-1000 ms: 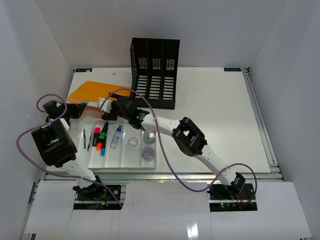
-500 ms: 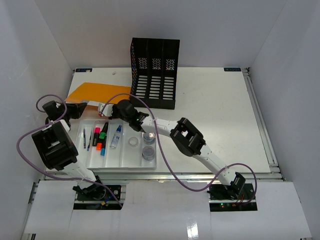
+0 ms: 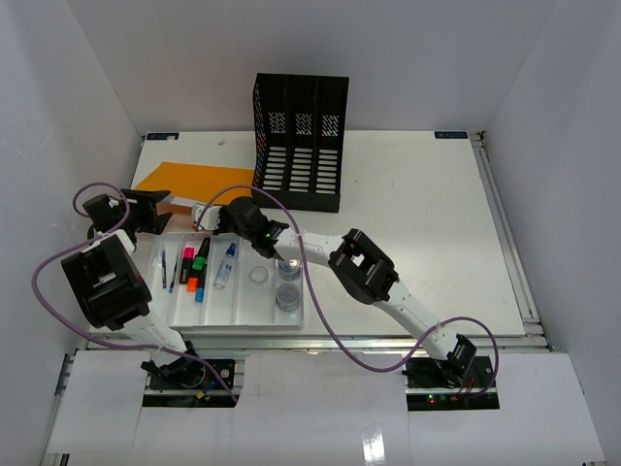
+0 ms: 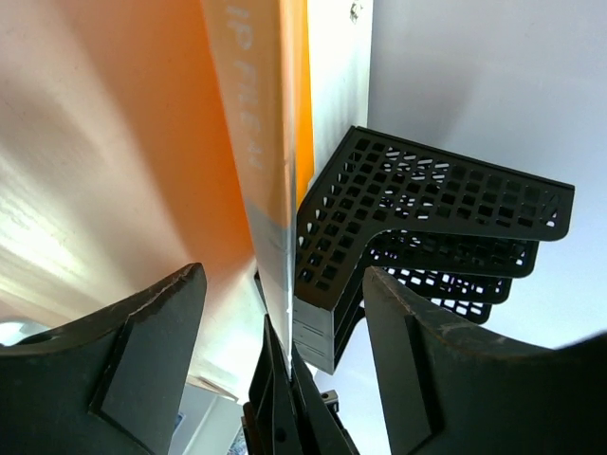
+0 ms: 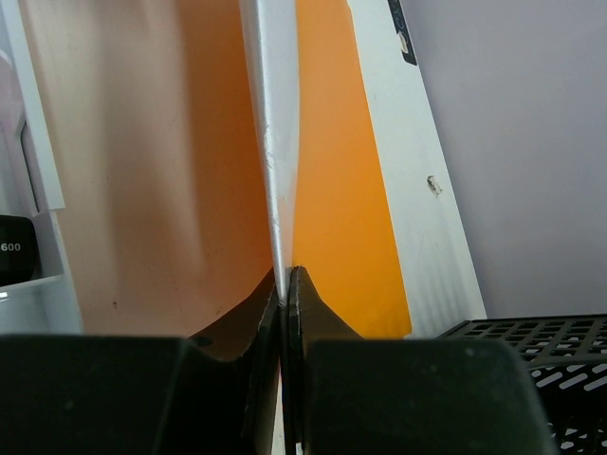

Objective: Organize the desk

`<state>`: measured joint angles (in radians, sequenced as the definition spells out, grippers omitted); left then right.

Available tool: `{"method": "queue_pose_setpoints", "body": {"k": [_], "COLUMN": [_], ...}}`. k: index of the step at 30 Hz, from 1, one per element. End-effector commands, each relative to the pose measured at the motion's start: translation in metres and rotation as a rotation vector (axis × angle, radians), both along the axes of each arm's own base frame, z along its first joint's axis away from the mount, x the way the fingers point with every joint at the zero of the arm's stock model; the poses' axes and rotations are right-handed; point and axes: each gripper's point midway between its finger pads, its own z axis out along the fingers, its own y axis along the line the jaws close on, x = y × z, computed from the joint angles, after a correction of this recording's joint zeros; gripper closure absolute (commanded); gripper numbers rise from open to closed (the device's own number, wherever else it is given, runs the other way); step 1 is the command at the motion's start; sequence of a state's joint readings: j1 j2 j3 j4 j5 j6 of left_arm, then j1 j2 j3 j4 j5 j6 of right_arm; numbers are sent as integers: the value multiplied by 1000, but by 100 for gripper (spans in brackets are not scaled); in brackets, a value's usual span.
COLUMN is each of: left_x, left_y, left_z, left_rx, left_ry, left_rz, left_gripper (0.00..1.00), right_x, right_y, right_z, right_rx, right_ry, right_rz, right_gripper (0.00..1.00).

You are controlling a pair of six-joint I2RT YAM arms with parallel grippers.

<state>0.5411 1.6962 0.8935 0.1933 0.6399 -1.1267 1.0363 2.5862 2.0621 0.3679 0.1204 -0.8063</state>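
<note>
An orange file folder (image 3: 192, 181) lies at the back left of the white desk (image 3: 427, 223), its near edge lifted. My right gripper (image 3: 208, 217) reaches across and is shut on that edge; in the right wrist view the jaws (image 5: 285, 281) pinch the thin grey-white edge with orange folder (image 5: 337, 161) on the right side only. My left gripper (image 3: 163, 210) is open, its fingers spread on either side of the folder edge (image 4: 270, 190) and of the right gripper's closed fingers (image 4: 281, 379), touching neither. The left gripper (image 4: 285, 275) holds nothing.
A black three-slot file organizer (image 3: 301, 141) stands right of the folder; it also shows in the left wrist view (image 4: 427, 227) and the right wrist view (image 5: 550, 370). A white compartmented tray (image 3: 243, 316) with markers, pens, a bottle and small round containers lies near the front left.
</note>
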Motion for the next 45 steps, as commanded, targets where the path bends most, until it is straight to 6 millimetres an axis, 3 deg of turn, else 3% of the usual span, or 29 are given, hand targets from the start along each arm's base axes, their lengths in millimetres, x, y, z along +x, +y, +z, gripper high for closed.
{"method": "queue_pose_setpoints", "body": {"k": [1, 5, 13, 15, 17, 18, 19, 20, 22, 24, 29, 30, 31, 33, 37, 40, 42, 45], "left_x": [10, 23, 48, 49, 48, 48, 48, 49, 50, 50, 47, 46, 46, 42, 29, 23, 15, 7], "left_y": [3, 7, -4, -6, -7, -6, -6, -4, 0, 10, 25, 26, 26, 24, 3, -13, -33, -62], "left_z": [9, 2, -5, -3, 3, 6, 12, 21, 39, 64, 122, 133, 147, 175, 238, 266, 296, 335], "left_rx": [33, 43, 88, 96, 111, 122, 135, 152, 222, 304, 463, 482, 505, 557, 646, 684, 718, 758], "left_ry": [-10, 17, 30, 19, 3, -7, -20, -37, -69, -99, -184, -210, -246, -328, -545, -650, -757, -889], "left_rz": [-28, -29, -62, -66, -68, -71, -72, -69, -65, -30, 40, 48, 54, 59, 24, -5, -35, -75], "left_gripper": [22, 24, 59, 74, 90, 97, 100, 100, 100, 100, 100, 100, 100, 100, 100, 100, 100, 100], "right_x": [-6, -8, -16, -16, -19, -19, -20, -22, -27, -35, -88, -100, -115, -134, -140, -139, -137, -139], "right_y": [5, 5, 1, 1, 0, -1, -2, -3, -4, -7, -21, -27, -36, -58, -118, -157, -192, -237], "right_z": [38, 43, 56, 59, 61, 63, 65, 66, 74, 81, 110, 118, 138, 164, 212, 211, 198, 199], "right_rx": [106, 122, 143, 146, 143, 146, 144, 131, 122, 103, 25, 16, 28, 46, 105, 104, 91, 104], "right_ry": [10, 28, 61, 61, 64, 65, 68, 78, 96, 134, 287, 326, 361, 439, 518, 564, 599, 578], "right_rz": [7, 10, 26, 29, 33, 31, 32, 36, 55, 83, 321, 374, 452, 534, 556, 532, 481, 420], "right_gripper": [92, 92, 92, 92, 82, 70, 51, 27, 13, 10, 10, 10, 10, 10, 10, 10, 10, 10]}}
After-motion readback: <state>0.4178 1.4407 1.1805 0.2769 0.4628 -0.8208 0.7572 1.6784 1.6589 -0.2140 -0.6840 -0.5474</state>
